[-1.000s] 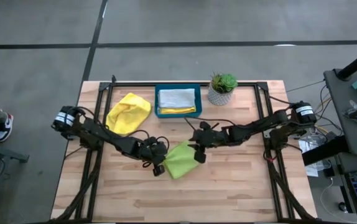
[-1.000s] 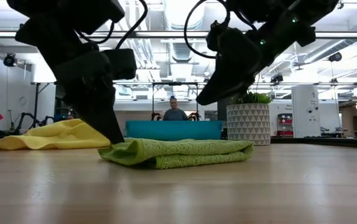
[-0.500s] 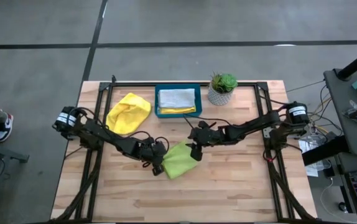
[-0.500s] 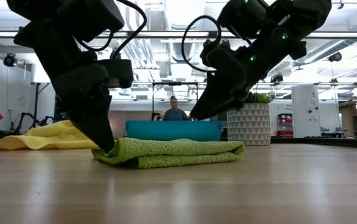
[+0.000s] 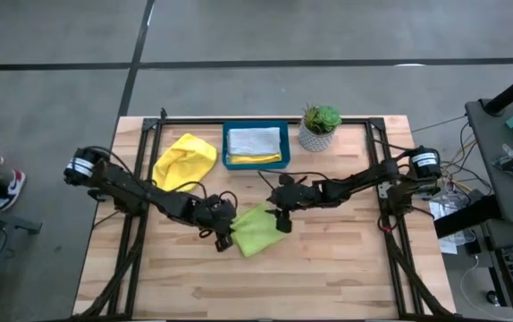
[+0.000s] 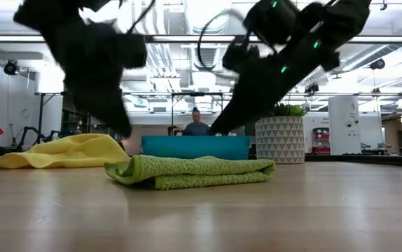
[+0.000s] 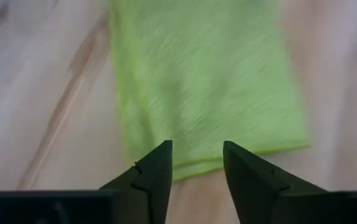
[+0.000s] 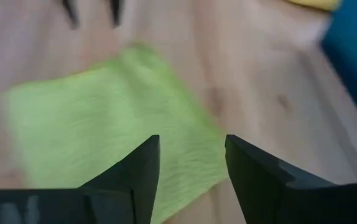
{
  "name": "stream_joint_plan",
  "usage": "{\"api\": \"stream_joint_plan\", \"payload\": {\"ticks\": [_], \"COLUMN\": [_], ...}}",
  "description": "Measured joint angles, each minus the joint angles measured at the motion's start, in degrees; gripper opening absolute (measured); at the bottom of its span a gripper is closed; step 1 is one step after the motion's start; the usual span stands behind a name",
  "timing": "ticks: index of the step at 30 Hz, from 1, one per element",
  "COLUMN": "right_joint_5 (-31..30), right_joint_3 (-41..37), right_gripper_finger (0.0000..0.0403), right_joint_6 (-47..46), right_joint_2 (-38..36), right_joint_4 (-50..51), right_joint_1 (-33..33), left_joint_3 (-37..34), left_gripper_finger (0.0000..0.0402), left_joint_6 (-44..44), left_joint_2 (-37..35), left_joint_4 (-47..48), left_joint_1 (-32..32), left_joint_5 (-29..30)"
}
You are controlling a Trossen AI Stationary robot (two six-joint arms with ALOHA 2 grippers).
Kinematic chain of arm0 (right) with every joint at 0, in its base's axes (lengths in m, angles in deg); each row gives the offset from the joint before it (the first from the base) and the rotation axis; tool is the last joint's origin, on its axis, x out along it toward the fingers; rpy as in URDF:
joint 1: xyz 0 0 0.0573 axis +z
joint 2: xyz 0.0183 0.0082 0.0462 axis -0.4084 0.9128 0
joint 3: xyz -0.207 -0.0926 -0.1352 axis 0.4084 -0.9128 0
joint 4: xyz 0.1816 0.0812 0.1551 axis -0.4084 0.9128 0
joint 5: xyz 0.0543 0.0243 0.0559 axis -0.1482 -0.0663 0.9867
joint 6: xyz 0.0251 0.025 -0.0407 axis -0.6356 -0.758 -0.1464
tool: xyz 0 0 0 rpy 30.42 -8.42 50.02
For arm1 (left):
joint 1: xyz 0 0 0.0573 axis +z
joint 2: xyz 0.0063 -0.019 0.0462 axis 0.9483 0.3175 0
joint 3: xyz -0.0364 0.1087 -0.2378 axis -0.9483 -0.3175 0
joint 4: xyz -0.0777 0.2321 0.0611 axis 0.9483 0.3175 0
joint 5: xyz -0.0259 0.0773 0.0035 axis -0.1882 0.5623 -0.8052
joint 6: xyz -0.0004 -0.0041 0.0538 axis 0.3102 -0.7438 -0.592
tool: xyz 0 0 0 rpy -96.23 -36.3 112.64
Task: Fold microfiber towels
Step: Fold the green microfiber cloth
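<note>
Lime green towel (image 5: 255,230) is laid folded in the middle of the wooden table (image 5: 328,268); nothing is held; the left claw (image 7: 196,163) and right claw (image 8: 191,163) are kept part open just above it, so it can lie flat.

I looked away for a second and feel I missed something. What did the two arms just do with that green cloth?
Both grippers opened wider over the lime green towel, and the left one lifted off it. The left gripper and the right gripper now hang open just above it, and the left arm has drawn back a little. The towel lies folded on the table. The yellow towel, teal tray and potted plant stayed put.
</note>
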Motion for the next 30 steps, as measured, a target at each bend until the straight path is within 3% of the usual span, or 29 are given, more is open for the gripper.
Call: {"api": "stream_joint_plan", "payload": {"ticks": [6, 12, 23, 30], "right_joint_5": [3.7, 3.9, -6.2, -7.9], "right_joint_3": [-0.2, -0.5, -0.5, -0.5], "right_gripper_finger": [0.0151, 0.0129, 0.0111, 0.0139], "right_joint_6": [9.2, 10.2, 6.3, 5.0], "right_joint_2": [-4.8, -5.9, -5.2, -2.3], "right_joint_4": [8.4, 11.6, 11.3, 11.2], "right_joint_1": [4.0, 10.1, 18.8, 19.8], "left_joint_3": [6.1, 15.2, 29.7, 32.7], "left_gripper_finger": [0.0102, 0.0070, 0.0018, 0.0001], "left_joint_6": [0.0, -0.7, -1.6, -1.4], "left_joint_2": [1.1, 8.2, 25.8, 30.7], "left_joint_4": [-0.9, -0.5, 2.6, 3.0], "left_joint_1": [-6.2, -11.2, -15.0, -15.6], "left_joint_5": [4.3, 7.1, 8.7, 13.7]}}
